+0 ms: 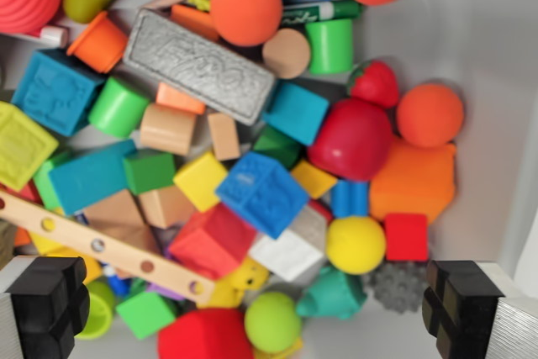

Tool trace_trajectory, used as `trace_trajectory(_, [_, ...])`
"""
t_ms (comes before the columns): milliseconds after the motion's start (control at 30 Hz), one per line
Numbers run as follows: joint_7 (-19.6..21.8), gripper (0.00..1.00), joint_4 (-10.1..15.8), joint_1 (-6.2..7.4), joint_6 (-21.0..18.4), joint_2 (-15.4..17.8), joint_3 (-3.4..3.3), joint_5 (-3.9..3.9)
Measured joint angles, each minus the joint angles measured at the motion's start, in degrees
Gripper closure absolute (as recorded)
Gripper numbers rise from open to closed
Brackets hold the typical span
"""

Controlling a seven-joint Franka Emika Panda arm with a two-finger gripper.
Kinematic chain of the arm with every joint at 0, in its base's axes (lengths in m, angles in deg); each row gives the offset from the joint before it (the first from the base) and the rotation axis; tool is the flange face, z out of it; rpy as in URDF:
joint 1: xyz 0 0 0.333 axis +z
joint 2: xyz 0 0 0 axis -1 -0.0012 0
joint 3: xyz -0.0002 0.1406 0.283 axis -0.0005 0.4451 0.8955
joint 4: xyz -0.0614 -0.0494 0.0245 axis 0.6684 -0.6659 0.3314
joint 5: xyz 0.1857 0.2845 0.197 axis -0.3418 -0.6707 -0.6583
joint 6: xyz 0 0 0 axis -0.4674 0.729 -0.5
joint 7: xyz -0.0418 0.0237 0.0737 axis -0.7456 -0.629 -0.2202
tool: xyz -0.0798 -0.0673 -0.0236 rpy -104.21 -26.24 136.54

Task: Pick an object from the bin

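With fingers spread wide, the hand [256, 313] should descend on the small lime-green ball [272, 322], just below the blue embossed cube [262, 192].

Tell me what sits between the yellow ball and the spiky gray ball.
Nothing; in the wrist view, the yellow ball and gray spiky ball sit nearly touching.

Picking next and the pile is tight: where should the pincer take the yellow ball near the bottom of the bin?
Take the yellow ball across its widest middle, coming straight down from above. It sits on top, round and unobstructed overhead; the red cube and blue cylinder crowd it, so slip the fingers into whatever gaps remain. The pincer looks open.
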Motion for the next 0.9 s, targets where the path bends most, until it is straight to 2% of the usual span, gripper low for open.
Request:
trace_trajectory(467, [-3.1,0.0,0.9,0.58,1.5,-0.6,0.71,-0.02])
trace_trajectory(900, [-7.3,0.0,1.9,1.22,3.5,-1.7,1.79,-0.06])
